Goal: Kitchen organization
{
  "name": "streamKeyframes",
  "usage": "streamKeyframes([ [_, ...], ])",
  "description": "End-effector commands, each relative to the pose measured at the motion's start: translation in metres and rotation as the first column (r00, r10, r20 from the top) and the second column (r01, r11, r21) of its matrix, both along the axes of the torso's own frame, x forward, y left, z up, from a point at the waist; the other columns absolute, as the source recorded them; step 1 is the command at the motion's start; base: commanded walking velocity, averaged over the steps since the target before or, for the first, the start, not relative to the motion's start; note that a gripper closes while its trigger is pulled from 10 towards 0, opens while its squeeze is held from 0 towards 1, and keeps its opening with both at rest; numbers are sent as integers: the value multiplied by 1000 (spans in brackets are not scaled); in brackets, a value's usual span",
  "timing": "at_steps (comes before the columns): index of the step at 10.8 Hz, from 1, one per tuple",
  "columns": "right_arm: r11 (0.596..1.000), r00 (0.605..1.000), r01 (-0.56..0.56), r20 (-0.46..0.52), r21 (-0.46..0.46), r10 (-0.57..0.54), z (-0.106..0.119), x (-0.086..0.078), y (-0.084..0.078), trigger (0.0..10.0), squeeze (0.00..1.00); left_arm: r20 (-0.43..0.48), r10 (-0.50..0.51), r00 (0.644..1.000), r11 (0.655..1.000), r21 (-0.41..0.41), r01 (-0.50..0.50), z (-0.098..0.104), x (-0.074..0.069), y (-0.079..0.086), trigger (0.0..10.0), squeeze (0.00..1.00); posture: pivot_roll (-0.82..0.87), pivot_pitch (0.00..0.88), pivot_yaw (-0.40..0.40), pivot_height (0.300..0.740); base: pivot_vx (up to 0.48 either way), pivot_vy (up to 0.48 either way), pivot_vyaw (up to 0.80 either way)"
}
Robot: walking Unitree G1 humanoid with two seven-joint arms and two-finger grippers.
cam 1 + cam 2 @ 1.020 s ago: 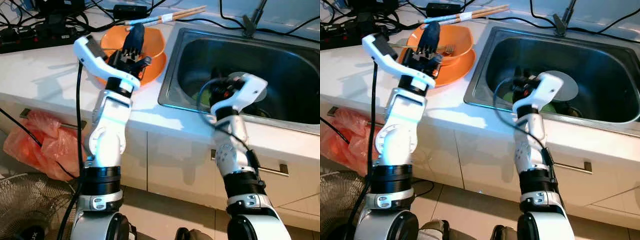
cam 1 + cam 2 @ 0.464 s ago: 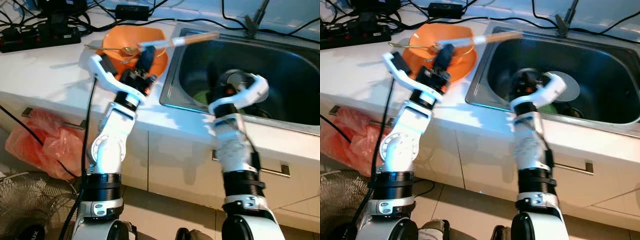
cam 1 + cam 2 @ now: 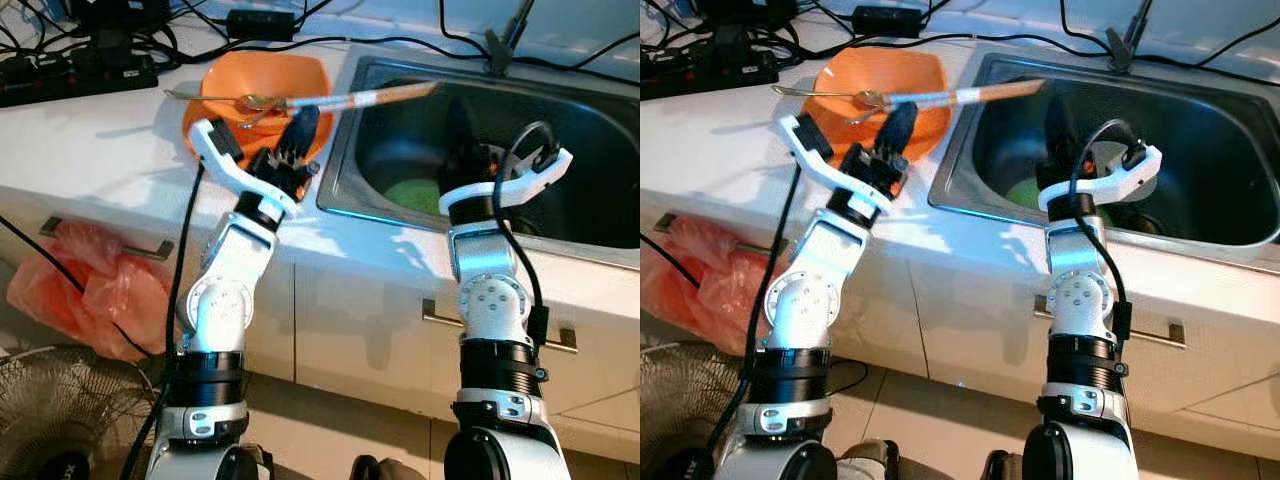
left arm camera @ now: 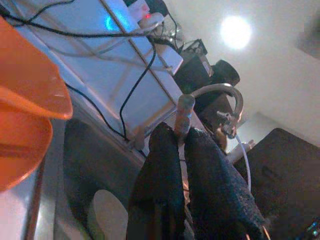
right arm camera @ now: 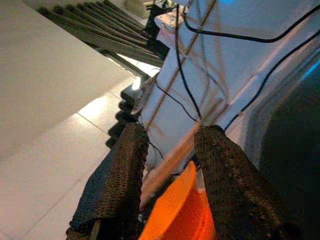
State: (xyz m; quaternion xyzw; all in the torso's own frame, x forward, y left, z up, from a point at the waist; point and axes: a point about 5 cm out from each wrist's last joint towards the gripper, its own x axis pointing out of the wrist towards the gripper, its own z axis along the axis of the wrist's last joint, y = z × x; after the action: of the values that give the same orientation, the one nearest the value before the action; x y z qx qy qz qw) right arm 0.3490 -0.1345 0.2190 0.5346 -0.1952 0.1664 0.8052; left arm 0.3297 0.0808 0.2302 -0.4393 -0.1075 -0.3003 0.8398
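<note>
The right arm (image 3: 505, 185) hides part of the sink (image 3: 600, 130) bottom.

Bright counter, dark sink, blurry wrists

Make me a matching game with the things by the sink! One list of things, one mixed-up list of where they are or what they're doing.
Things:
1. long wooden chopsticks
2. metal spoon
3. round orange bowl
4. pale green plate

Places or states:
A. lying down inside the steel sink
B. pinched in the left gripper, sticking out over the sink
C. resting across the bowl's rim
D. sitting on the white countertop, left of the sink

Pairs: 1-B, 2-C, 3-D, 4-A
</note>
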Motion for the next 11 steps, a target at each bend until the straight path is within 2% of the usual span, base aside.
streamKeyframes([
  [1,999,1000,-24,13,43,24,0,-3,7,10000,0,-14,-64,998,998,8,64,-5,-3,-13,10000,0,216,108,-9,740,0,0,0],
  [4,998,999,-38,15,42,37,1,-5,7,10000,0,-4,-87,996,996,0,87,-3,-7,-18,10000,0,219,121,-14,740,0,0,0],
  [8,999,999,-40,9,35,39,2,-6,7,10000,0,61,-108,992,992,-54,111,7,-13,-16,10000,0,221,130,-20,740,0,0,0],
  [11,999,999,-40,5,34,40,2,-6,7,10000,0,66,-122,990,991,-45,126,8,-15,-18,10000,0,222,130,-22,740,0,0,0],
])
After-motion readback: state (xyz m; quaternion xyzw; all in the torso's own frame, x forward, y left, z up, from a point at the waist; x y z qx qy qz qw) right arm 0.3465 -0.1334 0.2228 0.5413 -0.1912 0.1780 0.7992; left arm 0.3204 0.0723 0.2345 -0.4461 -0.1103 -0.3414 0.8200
